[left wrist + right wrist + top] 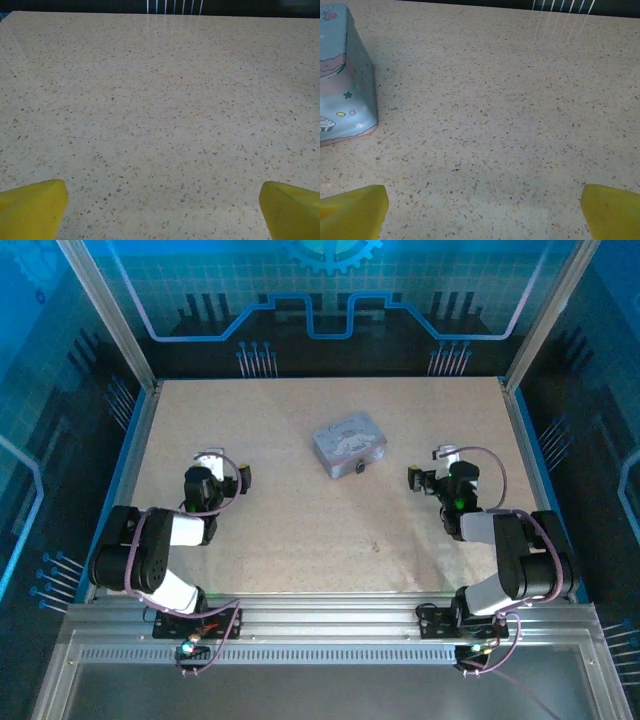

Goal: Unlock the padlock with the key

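left gripper point(228, 465) and right gripper point(428, 470) both spread wide, empty; padlock point(361, 468) is tiny, tucked against tin point(348, 443), so a sloppy reach may shove both away

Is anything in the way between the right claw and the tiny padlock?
Nothing visible blocks it. Only bare table lies between the open right gripper and the padlock, which sits at the tin box's near edge.

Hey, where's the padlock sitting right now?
In the top view, the padlock is at the near edge of the tin box, just right of the middle of the table.
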`<state>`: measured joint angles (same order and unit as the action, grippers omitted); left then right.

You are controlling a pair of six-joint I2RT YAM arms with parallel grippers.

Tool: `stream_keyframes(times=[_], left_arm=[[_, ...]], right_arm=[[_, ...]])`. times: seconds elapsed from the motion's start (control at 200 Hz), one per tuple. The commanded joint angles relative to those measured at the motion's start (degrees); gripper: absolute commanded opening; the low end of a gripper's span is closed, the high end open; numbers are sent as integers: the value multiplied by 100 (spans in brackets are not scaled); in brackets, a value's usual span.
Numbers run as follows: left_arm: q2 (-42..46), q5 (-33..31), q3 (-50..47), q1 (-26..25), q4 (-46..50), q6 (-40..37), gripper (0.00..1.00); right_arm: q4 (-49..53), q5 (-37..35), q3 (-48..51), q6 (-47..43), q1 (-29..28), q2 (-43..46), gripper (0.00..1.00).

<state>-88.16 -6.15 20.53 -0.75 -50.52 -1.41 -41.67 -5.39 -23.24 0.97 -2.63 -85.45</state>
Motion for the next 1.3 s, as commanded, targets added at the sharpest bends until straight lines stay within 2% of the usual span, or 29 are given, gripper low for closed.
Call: stream_keyframes(times=[0.0, 1.296], left_arm=[[-88, 70, 122, -45, -261, 56, 99], [-87, 97, 161, 14, -204, 122, 99]], right_arm=[[-222, 47, -115, -94, -85, -68, 100], [-192, 59, -130, -97, -79, -68, 100]])
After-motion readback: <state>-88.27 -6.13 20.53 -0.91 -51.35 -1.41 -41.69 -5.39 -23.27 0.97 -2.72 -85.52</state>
